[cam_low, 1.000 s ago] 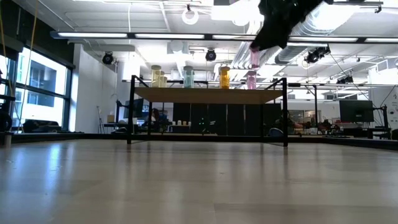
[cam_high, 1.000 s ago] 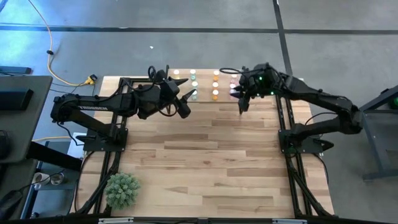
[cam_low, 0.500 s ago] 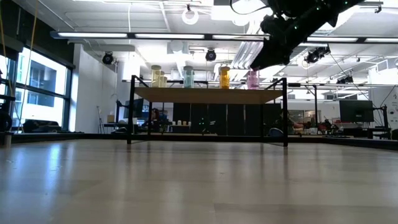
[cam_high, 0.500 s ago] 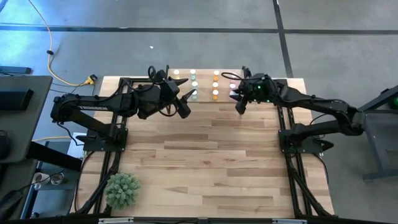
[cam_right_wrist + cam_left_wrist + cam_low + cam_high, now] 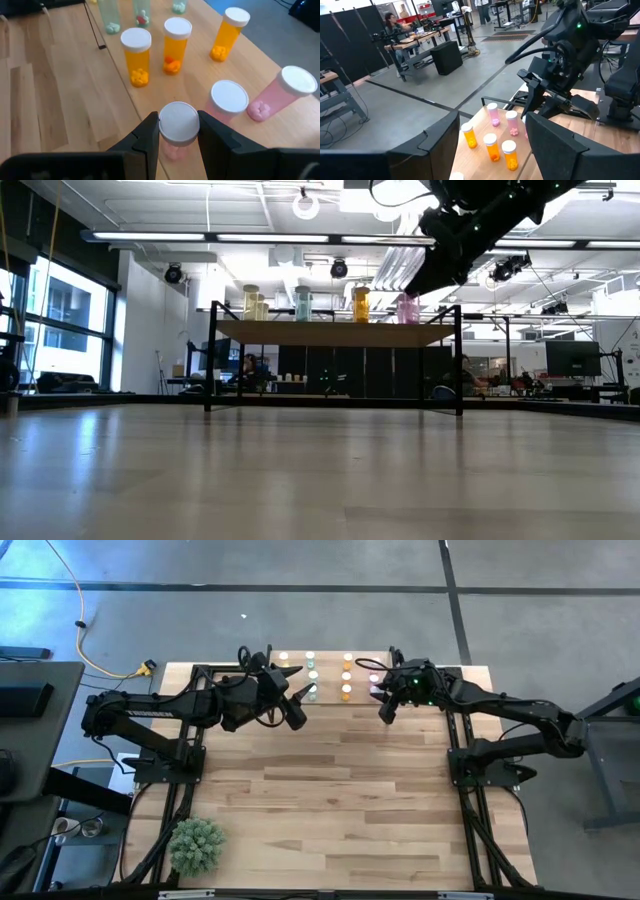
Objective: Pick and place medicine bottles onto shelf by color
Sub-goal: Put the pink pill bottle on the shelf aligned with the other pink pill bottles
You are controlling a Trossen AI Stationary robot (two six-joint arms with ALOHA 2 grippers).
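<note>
Pink bottle (image 5: pixel 178 131) (white cap, translucent) clamped in right gripper (image 5: pixel 178 137) over shelf (image 5: pixel 165 92); left gripper (image 5: pixel 490 145) apart

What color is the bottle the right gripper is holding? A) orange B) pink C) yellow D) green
B: in the right wrist view, the right gripper is shut on a white-capped pink medicine bottle, next to two other pink ones on the shelf.

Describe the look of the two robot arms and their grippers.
Both are dark, near-black jointed arms on black frame bases. The left arm carries looping black cables near its left gripper. The right arm shows small green lights by the wrist; its right gripper has two flat, blocky dark fingers.
</note>
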